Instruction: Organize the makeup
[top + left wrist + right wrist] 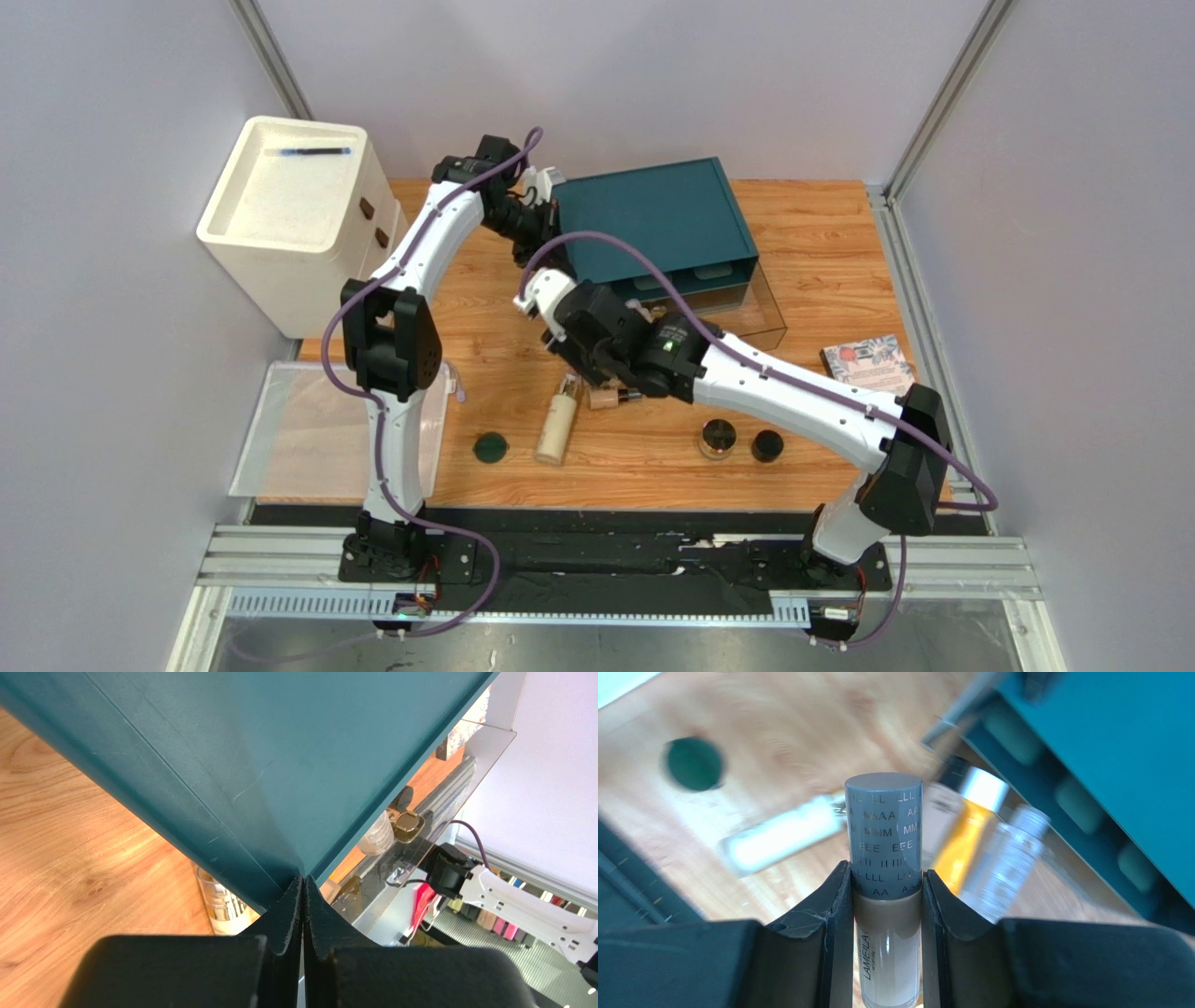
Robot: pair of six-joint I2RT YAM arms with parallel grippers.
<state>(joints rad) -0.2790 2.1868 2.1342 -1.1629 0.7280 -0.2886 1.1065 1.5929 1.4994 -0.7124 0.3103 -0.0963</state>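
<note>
My right gripper (885,875) is shut on a beige foundation tube (885,840) with a grey lettered cap, held above the table. Below it lie an orange tube (962,843), a clear bottle (1008,861), the cream bottle (780,840) and a dark-green disc (694,763). In the top view this gripper (572,375) hangs above the cream bottle (557,427), with the disc (490,448) to the left and two round dark jars (717,438) (767,445) to the right. My left gripper (540,210) is shut and empty, its tips (303,882) against the corner of the teal box (281,756).
The teal box (659,217) stands at the back middle with a clear drawer (758,301) pulled out in front. A white drawer cabinet (295,196) stands at the back left. A clear tray (337,427) hangs over the left table edge. A patterned box (867,364) lies at the right.
</note>
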